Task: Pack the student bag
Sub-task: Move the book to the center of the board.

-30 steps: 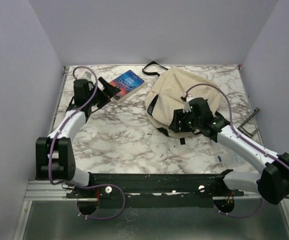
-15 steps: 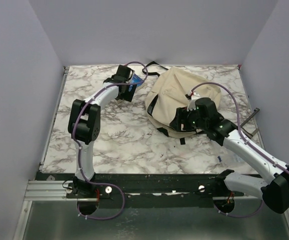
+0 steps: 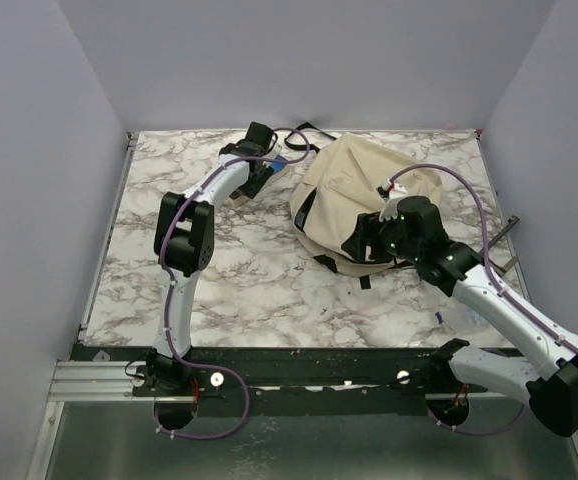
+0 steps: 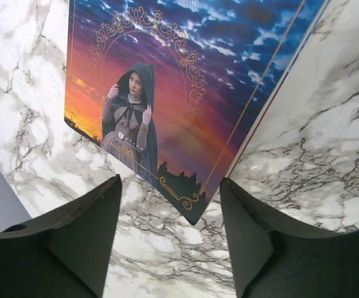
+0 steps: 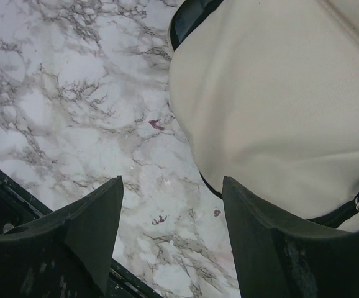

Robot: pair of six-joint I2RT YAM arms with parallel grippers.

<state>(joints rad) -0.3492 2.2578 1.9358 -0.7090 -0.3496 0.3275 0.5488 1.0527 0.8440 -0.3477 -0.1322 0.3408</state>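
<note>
Cream-beige soft fabric backpack (image 3: 354, 190) lies right of centre on the white marble tabletop (image 3: 239, 270). Left gripper (image 4: 170, 211) hangs partly open and empty over a corner of the blue-orange illustrated paperback book (image 4: 186, 93). Right gripper (image 5: 172, 214) hangs partly open and empty above the backpack's near edge.

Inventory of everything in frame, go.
student bag: 1, cream-beige with black straps and trim, far right-centre of the table
book: 1, blue and orange illustrated cover with a hooded figure, lying flat on the table left of the bag
table: 1, white marble with grey veins, under everything
left hand: 1, black fingers, open, above the book's near corner, not touching it
right hand: 1, black fingers, open, over the table at the bag's near edge, holding nothing
</note>
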